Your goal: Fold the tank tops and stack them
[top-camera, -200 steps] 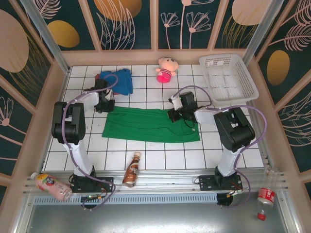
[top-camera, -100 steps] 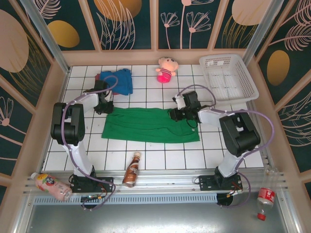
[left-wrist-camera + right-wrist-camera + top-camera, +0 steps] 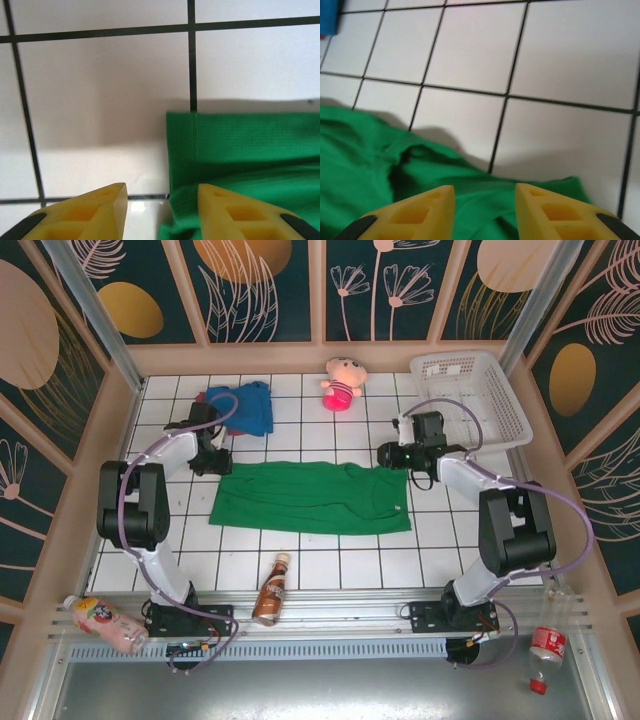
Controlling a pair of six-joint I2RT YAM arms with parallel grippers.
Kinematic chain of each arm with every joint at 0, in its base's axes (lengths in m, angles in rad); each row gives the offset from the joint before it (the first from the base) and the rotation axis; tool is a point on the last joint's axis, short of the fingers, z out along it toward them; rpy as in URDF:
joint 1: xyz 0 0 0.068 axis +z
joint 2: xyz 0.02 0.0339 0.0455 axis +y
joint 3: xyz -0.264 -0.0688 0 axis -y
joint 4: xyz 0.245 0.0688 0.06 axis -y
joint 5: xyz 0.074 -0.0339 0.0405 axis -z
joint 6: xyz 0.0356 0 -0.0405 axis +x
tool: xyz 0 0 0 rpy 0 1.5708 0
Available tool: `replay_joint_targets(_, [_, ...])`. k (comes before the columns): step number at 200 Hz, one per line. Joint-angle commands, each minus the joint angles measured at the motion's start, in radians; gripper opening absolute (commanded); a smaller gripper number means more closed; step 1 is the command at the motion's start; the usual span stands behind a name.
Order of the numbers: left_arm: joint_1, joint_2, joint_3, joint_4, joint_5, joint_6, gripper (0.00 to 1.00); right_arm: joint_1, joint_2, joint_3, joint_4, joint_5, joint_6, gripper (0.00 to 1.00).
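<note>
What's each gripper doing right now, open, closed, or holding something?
Left gripper: open, nothing between its fingers, green tank top beside it.
Right gripper: open, holding nothing, at the green tank top's edge.

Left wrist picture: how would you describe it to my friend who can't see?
The corner of a green tank top lies on the white tiled table, at lower right. The left gripper shows at the bottom, its two yellow fingers open by the cloth's edge.

the top camera looks steeply down from above and behind the arm bases and takes in the whole tiled table (image 3: 300,565). both wrist cameras look down from very near. all three views share the green tank top (image 3: 300,498): the left wrist camera sees one far corner, the right wrist camera the other.
</note>
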Motion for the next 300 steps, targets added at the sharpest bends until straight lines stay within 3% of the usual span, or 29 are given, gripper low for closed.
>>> replay_joint_targets(1, [-0.002,-0.056,0.031,-0.09,0.007,-0.042,0.44,-0.024,0.058,0.069,-0.102,0.1,0.022,0.41])
replay_joint_targets(49, [-0.08,-0.045,0.113,-0.078,0.168,-0.141,0.45,-0.027,0.151,0.15,-0.174,0.146,0.018,0.43])
replay_joint_targets(94, [-0.118,0.05,0.107,-0.002,0.226,-0.149,0.45,-0.011,0.204,0.178,-0.222,0.199,-0.028,0.42])
replay_joint_targets(107, [-0.118,0.077,0.11,0.004,0.224,-0.136,0.45,-0.003,0.2,0.178,-0.227,0.184,-0.036,0.36])
replay_joint_targets(136, [-0.118,0.124,0.112,-0.009,0.21,-0.105,0.45,0.018,0.164,0.146,-0.231,0.196,-0.047,0.13])
replay_joint_targets(171, [-0.118,0.146,0.102,-0.03,0.162,-0.066,0.44,0.029,0.092,0.09,-0.27,0.231,-0.046,0.05])
replay_joint_targets(236, [-0.116,0.195,0.098,-0.074,0.044,-0.005,0.43,0.056,-0.026,-0.121,-0.245,0.265,0.032,0.06])
replay_joint_targets(300, [-0.116,0.145,0.049,-0.093,0.138,0.008,0.43,0.056,0.05,-0.147,-0.162,0.3,0.073,0.08])
